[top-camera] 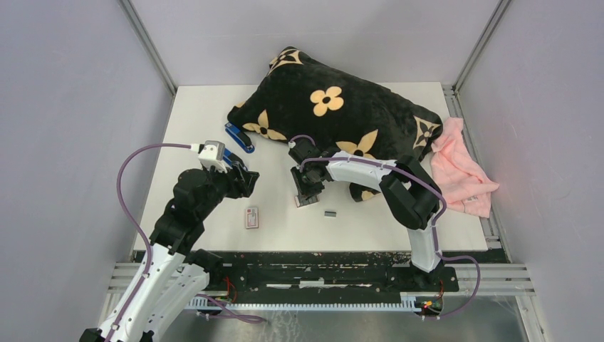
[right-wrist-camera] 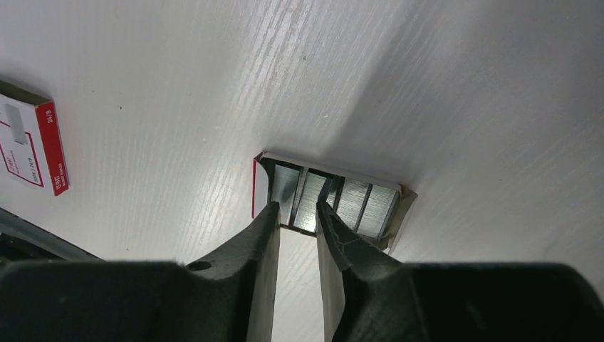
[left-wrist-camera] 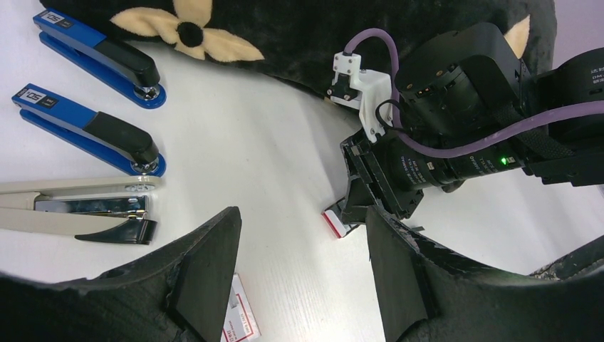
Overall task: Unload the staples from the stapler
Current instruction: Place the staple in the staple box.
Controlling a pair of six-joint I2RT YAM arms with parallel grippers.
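The black two-finger right gripper [right-wrist-camera: 298, 210] is lowered into a small open, red-edged cardboard tray [right-wrist-camera: 261, 187] on the white table [right-wrist-camera: 427, 85]. Silvery-grey strips of staples [right-wrist-camera: 360, 205] are packed side by side in the tray. One strip is flanked by the nearly closed fingertips, but whether it is clamped cannot be told. The left gripper [left-wrist-camera: 303, 235] is spread wide around nothing, near a beige-and-chrome stapler [left-wrist-camera: 78, 206] lying opened.

Top camera looks down on the whole surface [top-camera: 214, 121] from its near edge. Both wrist cameras share the open staple box [left-wrist-camera: 332, 222]: left from beside, right from close above.
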